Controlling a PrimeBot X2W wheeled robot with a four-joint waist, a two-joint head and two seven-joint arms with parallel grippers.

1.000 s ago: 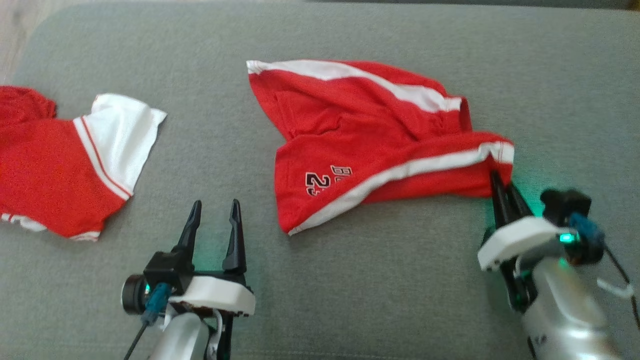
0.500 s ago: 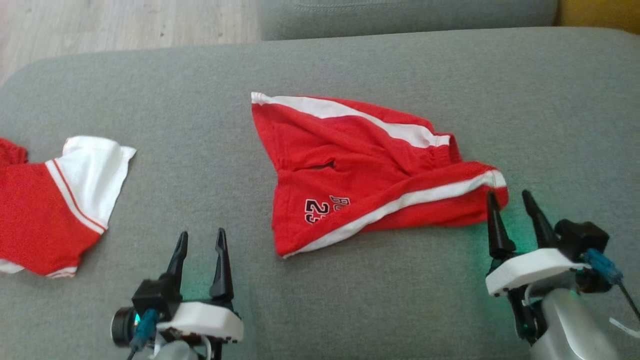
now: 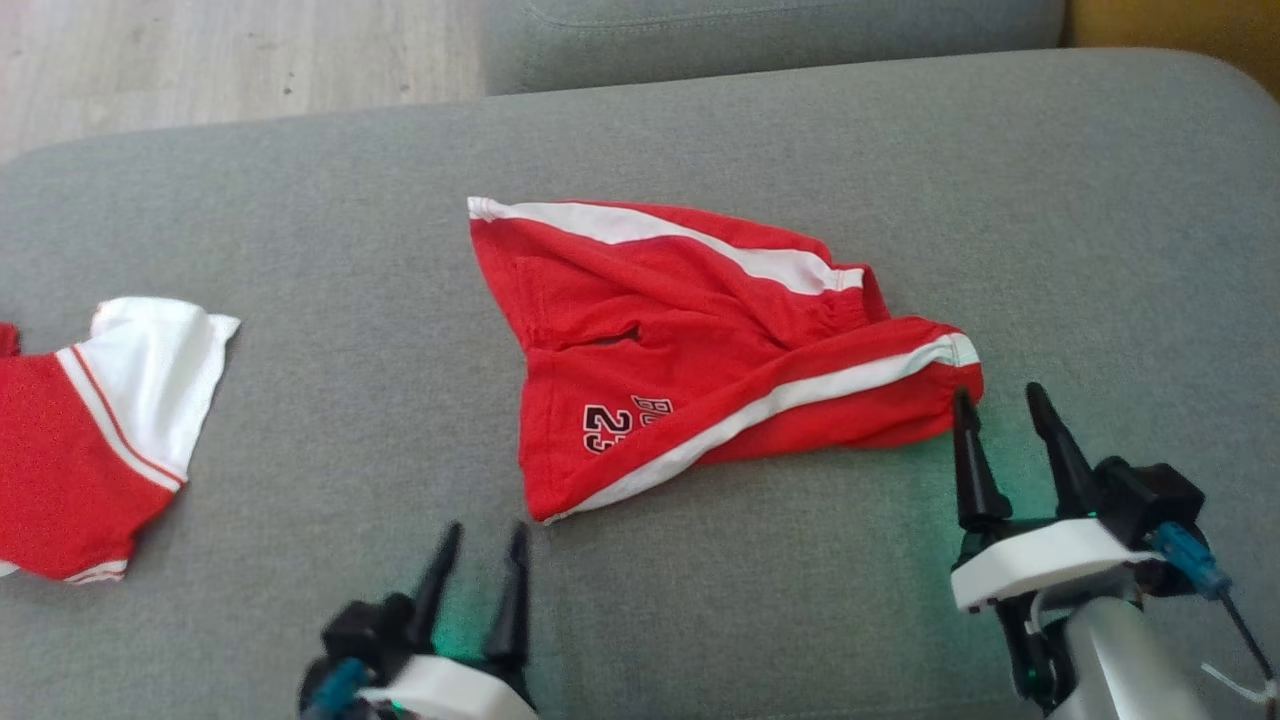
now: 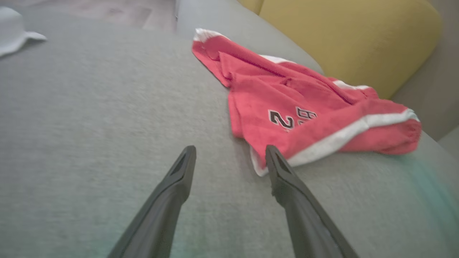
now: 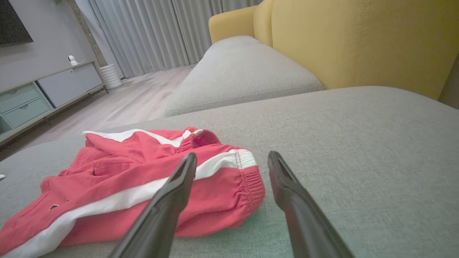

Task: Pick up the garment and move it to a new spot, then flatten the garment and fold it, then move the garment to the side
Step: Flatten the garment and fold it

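1. Comparing with a second ago, the right gripper (image 3: 998,393) has let go of the elastic waistband corner it was pinching. Its two dark fingers now stand spread and empty, just beside that corner and not touching it.
2. The left gripper (image 3: 488,527) has shifted toward the right and lower in the head view. Its fingers are parted and hold nothing, with the tips close to the lower hem corner of the garment.
3. The red basketball shorts with white side stripes and a printed number (image 3: 700,370) lie crumpled in the middle of the grey woven sofa cushion (image 3: 300,200). Their shape is much as it was half a second ago; the camera itself has shifted.
4. In the left wrist view, the right finger of the left gripper (image 4: 230,147) overlaps the white hem edge of the shorts (image 4: 304,107).
5. In the right wrist view, the right gripper (image 5: 232,154) brackets the bunched waistband end of the shorts (image 5: 143,179).
6. A red and white jersey (image 3: 90,440) lies well apart at the cushion's left edge.
7. Beyond the cushion are a second grey seat cushion (image 5: 244,71), a mustard-yellow backrest (image 5: 358,43), a pale wooden floor (image 3: 250,50), grey pleated curtains (image 5: 150,32) and a low pale-green cabinet (image 5: 43,93).
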